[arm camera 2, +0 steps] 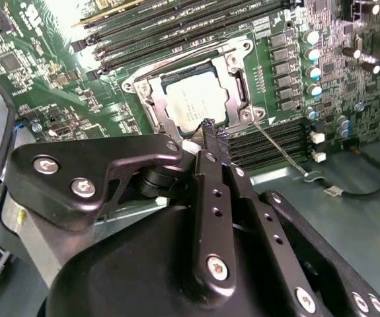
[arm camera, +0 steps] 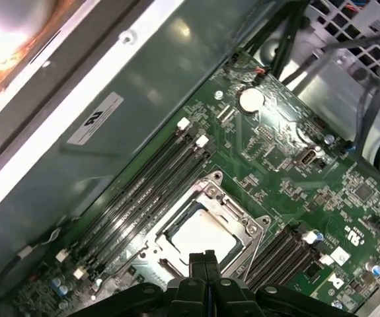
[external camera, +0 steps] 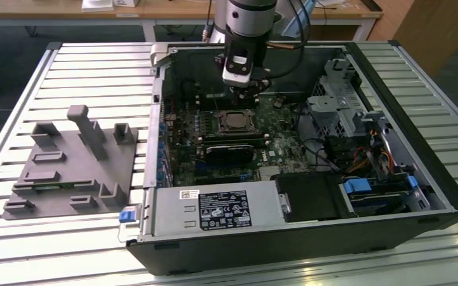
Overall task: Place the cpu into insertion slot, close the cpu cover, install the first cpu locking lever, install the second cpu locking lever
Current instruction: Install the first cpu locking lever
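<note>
The black two-fingered hand (external camera: 242, 90) hangs inside the open black computer case (external camera: 419, 149). It is just beside the small square insertion slot (arm camera 2: 143, 89), over the slot's edge farthest from the exterior view. Its fingers are pressed together with nothing between them, as both wrist views show (arm camera 2: 211, 127) (arm camera: 203, 256). In those views the joined tips stand at the rim of the slot, close to the chip. I cannot tell whether they touch the metal.

The small flat square cpu (arm camera 2: 193, 100) with its dull silvery-grey top lies seated in the insertion slot, level with the rim. In the first wrist view its top (arm camera: 201, 236) is pale and evenly lit. In the exterior view it is a small grey square (external camera: 235, 121) just below the hand.

The thin silvery cpu cover (arm camera 2: 237, 74), a metal frame with a square window, lies flat on the slot, and the chip's top shows through the window. A thin silvery wire lever (arm camera 2: 279, 150) runs out from one corner of the slot, slanting across short black memory slots to a hooked end.

Long narrow black memory slots (arm camera: 150, 185) run along another side of the insertion slot on the green motherboard (arm camera: 295, 165). The case rests on a slatted metal table (external camera: 93, 71). A grey plastic fixture (external camera: 69, 167) stands well apart from the slot, to the exterior view's left.
</note>
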Motion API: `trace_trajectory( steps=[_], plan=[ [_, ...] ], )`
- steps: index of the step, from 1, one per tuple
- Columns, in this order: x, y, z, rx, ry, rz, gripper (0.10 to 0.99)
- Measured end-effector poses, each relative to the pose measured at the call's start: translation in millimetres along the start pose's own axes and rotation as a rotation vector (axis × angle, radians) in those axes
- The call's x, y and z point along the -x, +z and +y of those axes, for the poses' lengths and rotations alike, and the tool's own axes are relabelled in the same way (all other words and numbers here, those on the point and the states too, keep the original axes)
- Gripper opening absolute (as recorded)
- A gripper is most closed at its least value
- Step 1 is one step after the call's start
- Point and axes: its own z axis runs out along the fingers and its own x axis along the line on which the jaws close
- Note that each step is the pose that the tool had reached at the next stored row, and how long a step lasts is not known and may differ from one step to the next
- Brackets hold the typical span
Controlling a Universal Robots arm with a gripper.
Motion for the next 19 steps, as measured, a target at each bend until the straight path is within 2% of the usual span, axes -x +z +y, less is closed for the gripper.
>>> trace_trajectory(
  steps=[19],
  plan=[
    [0.0, 0.0, 0.0, -0.007, -0.166, 0.0037, 0.106]
  ],
)
